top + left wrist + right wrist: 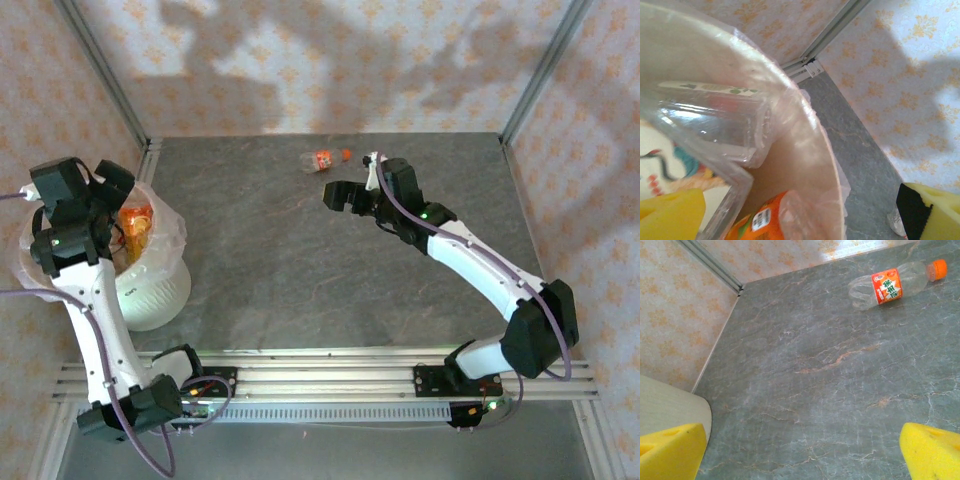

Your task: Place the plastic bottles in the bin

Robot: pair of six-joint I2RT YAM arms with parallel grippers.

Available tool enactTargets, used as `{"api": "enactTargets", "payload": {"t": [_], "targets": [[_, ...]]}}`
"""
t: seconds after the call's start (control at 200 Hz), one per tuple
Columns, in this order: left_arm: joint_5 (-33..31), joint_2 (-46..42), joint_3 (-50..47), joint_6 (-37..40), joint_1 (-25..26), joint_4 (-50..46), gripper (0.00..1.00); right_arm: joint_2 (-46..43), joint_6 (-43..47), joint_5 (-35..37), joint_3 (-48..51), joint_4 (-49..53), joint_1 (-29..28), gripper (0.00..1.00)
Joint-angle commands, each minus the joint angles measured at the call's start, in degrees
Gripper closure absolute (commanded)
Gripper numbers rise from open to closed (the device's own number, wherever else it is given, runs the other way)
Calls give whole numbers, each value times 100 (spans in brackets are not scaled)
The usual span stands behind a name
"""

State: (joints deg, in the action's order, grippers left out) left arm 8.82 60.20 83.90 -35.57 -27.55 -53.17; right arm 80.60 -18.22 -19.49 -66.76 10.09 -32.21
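Observation:
One plastic bottle [322, 160] with an orange label and orange cap lies on its side at the far middle of the table; the right wrist view has it at the upper right [890, 285]. My right gripper [345, 197] hovers just in front of it, open and holding nothing [802, 450], with bare tabletop between its yellow pads [932, 452]. The bin [150, 290] stands at the left edge, lined with a thin bag. My left gripper [118, 222] hangs open over its mouth [800, 220]. Inside lie an orange-labelled bottle [760, 220] and clear plastic boxes.
Patterned walls with metal corner posts [530, 85] close in the grey stone-look table [300, 270] at the back and sides. A rail [330, 385] carrying both arm bases runs along the near edge. The bin's rim [825, 145] stands close to the left wall.

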Motion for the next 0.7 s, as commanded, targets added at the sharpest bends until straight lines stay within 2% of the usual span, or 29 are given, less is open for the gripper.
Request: {"api": "enactTargets", "payload": {"t": [0.0, 0.13, 0.235, 0.37, 0.525, 0.6, 0.696], "targets": [[326, -381, 254, -57, -60, -193, 0, 39, -66, 96, -171, -86, -23, 1], [1358, -738, 80, -513, 21, 474, 0, 43, -174, 433, -162, -214, -25, 1], [1567, -901, -11, -787, 566, 1054, 0, 12, -358, 804, -128, -311, -18, 1], [1048, -792, 46, -801, 2003, 1646, 0, -151, -554, 1258, -10, -484, 12, 1], [102, 37, 481, -388, 3860, 1880, 0, -580, -665, 1622, 314, -633, 94, 1], [-276, 675, 818, -182, 4468, 1816, 0, -829, -679, 1767, 539, -651, 148, 1], [-548, 1630, 1436, 141, 4883, 1497, 0, -1182, -691, 1913, 833, -567, 236, 1]]}}
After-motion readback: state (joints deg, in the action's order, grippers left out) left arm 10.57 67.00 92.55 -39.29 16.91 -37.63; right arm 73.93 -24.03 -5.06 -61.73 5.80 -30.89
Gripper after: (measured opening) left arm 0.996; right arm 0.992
